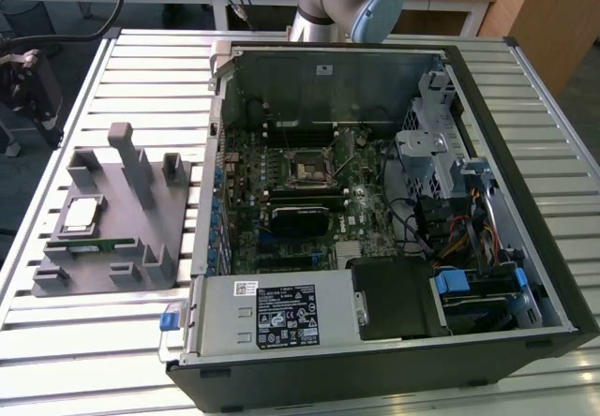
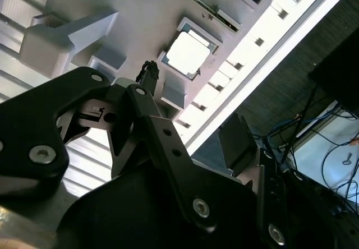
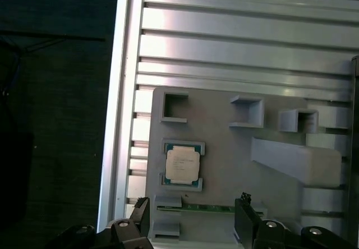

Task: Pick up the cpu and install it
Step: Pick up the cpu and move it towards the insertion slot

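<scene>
**Student:** Which step is shown?

**Instructor:** The approach to the pick. At the exterior view's left, the grey fixture [image 1: 122,221] lies on the slatted table [image 1: 141,69]. The cpu [image 1: 80,215] sits flat in its framed recess, untouched. The green memory stick [image 1: 98,245] rests in a slot just beside it.

**Student:** And the tool?

**Instructor:** In the first wrist view the gripper [image 3: 194,205] hangs above the fixture. Its fingers [image 3: 245,207] are spread wide, with nothing between them, and they are well clear of the chip.

**Student:** Where does the chip belong?

**Instructor:** Further toward the exterior view's right stands the open computer case [image 1: 394,364]. The black-framed socket [image 1: 307,169] on its board appears vacant, so installation has not begun.

**Student:** What does the pick call for?

**Instructor:** In my judgement, the spread fingers must be centred over the chip and squared to two opposite edges. The closing should be gentle, because the chip is thin and the recess frame probably leaves little edge to grip.
</scene>
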